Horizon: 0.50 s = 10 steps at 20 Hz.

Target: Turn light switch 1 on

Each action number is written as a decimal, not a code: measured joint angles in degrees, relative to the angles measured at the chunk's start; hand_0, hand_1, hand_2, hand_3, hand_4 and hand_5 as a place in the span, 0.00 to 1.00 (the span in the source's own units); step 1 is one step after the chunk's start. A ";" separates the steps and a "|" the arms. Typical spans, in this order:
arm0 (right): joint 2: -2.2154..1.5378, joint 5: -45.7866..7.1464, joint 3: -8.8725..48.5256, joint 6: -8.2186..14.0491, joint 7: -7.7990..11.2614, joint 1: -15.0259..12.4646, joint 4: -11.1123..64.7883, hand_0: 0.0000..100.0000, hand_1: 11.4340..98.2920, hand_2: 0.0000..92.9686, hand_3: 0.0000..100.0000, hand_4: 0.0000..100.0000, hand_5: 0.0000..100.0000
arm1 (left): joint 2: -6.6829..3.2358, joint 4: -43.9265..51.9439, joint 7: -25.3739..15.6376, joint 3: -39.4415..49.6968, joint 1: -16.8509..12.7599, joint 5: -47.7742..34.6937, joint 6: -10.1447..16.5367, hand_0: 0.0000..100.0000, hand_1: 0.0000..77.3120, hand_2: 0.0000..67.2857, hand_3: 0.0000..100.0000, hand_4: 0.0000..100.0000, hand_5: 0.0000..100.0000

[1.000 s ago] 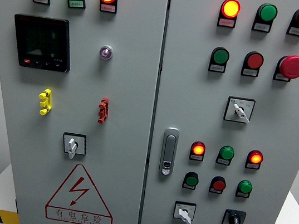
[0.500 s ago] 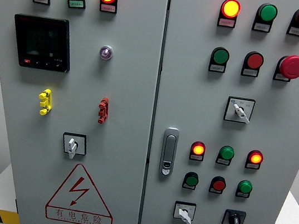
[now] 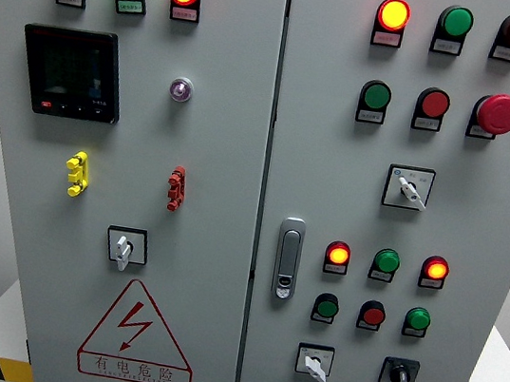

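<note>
You've got no hand in view, state unknown; cabinet (image 3: 223,148) switches (image 3: 127,247) look untouched, so the whole task remains.

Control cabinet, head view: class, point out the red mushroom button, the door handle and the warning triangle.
red mushroom button (image 3: 500,113), head view, on its domed red cap.
door handle (image 3: 289,259), head view, on the middle of its silver lever.
warning triangle (image 3: 136,327), head view, on the red lightning bolt inside it.
</note>
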<state>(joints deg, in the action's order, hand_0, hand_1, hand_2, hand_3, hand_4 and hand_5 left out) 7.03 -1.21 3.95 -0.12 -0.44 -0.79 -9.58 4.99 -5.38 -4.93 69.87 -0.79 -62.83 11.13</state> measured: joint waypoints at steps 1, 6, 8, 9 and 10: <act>0.00 0.00 0.00 0.01 0.00 0.00 0.00 0.00 0.09 0.00 0.19 0.19 0.11 | 0.01 -0.09 -0.04 4.29 0.00 -3.47 0.12 0.00 0.13 0.04 0.00 0.00 0.02; 0.00 -0.01 0.00 -0.02 0.00 0.00 0.00 0.00 0.09 0.00 0.19 0.19 0.11 | 0.30 -4.51 -1.75 25.44 -0.03 -24.11 0.37 0.00 0.16 0.07 0.00 0.04 0.03; 0.00 -0.02 0.00 -0.04 0.00 0.00 0.00 0.00 0.09 0.00 0.19 0.19 0.11 | 0.35 -8.92 -4.51 29.35 -0.07 -27.11 0.29 0.00 0.18 0.12 0.02 0.15 0.09; 0.00 -0.02 0.00 -0.05 0.00 0.00 0.00 0.00 0.09 0.00 0.19 0.19 0.11 | 0.36 -11.21 -6.11 30.28 -0.09 -27.63 0.20 0.00 0.19 0.13 0.02 0.16 0.11; 0.00 -0.02 0.00 -0.06 0.00 0.00 0.00 0.00 0.09 0.00 0.19 0.19 0.11 | 0.38 -13.78 -7.73 30.78 -0.10 -27.88 0.10 0.00 0.20 0.16 0.04 0.22 0.18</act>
<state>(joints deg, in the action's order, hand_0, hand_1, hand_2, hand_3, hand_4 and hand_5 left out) 7.03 -1.23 3.96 -0.17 -0.44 -0.79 -9.58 5.37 -19.16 -12.67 100.64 -0.89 -90.71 11.23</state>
